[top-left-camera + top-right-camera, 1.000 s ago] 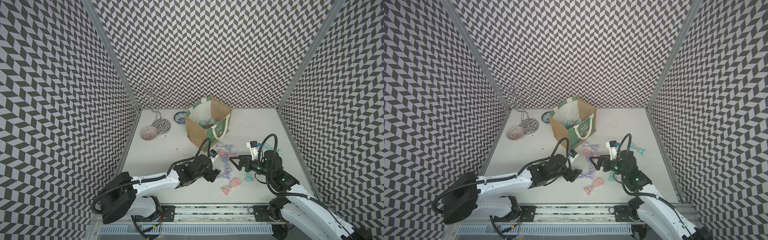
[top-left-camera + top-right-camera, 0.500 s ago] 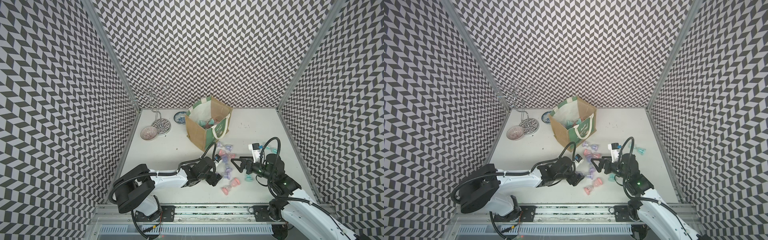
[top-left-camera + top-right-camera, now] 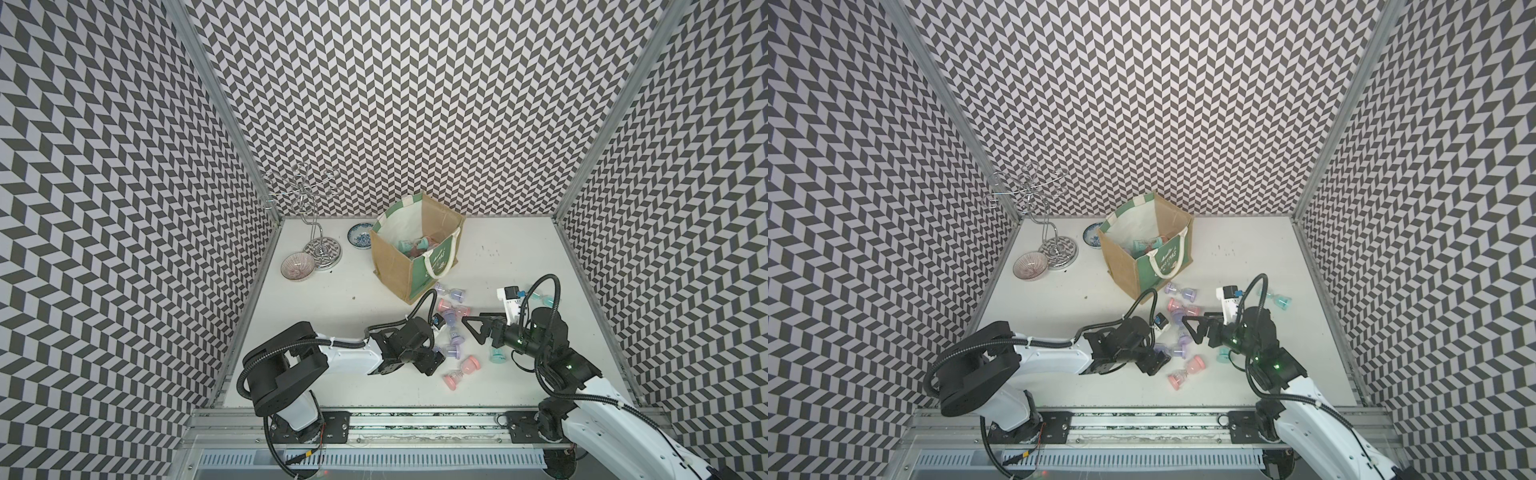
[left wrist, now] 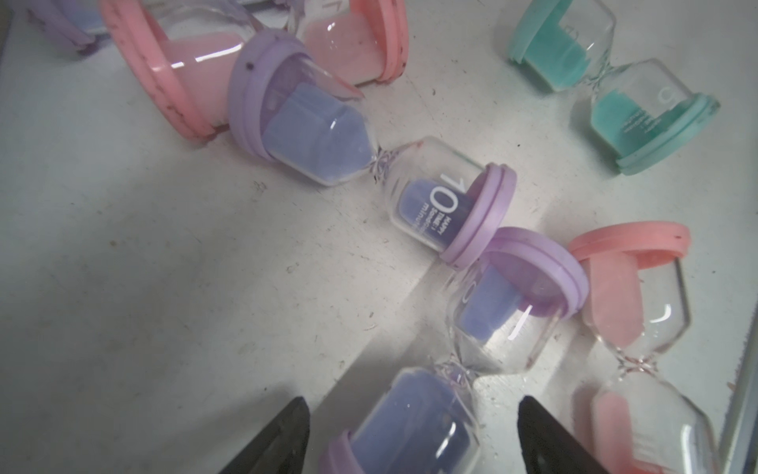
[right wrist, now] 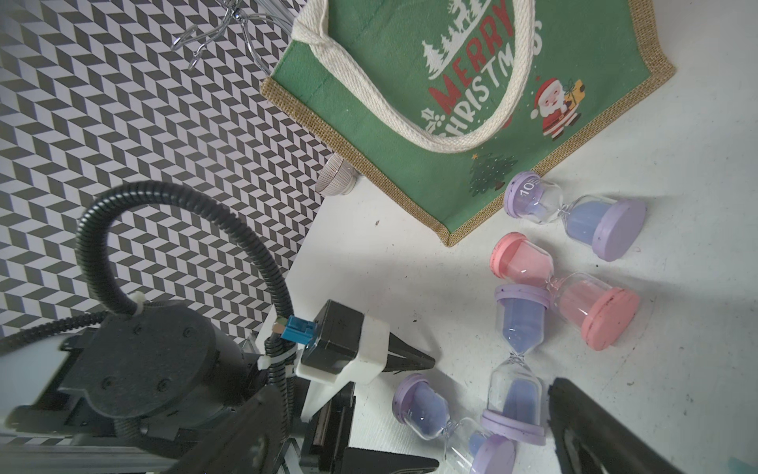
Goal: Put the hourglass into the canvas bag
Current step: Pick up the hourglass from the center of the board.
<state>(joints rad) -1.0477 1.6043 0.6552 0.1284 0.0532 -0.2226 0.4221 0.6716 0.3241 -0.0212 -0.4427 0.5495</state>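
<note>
The canvas bag [image 3: 395, 270] [image 3: 1123, 266] stands open at the back middle of the table, its green "Merry Christmas" panel [image 5: 410, 102] towards the arms and teal hourglasses inside. Several purple, pink and teal hourglasses lie loose in front of it. My left gripper [image 3: 439, 354] [image 4: 412, 414] is low over the table and open. A lying purple hourglass [image 4: 414, 427] [image 3: 451, 352] sits between its fingertips [image 4: 287, 435], with a gap on each side. My right gripper [image 3: 473, 330] [image 5: 410, 414] hovers open just right of that cluster, holding nothing.
A wire stand [image 3: 318, 232], a pink bowl [image 3: 297, 266] and a blue patterned dish [image 3: 361, 241] sit at the back left. A teal hourglass [image 3: 544, 297] lies apart behind the right arm. Patterned walls close in three sides.
My left arm has folded lower and its gripper has slid forward and down around the near purple hourglass. The right gripper has hardly moved and stays open.
</note>
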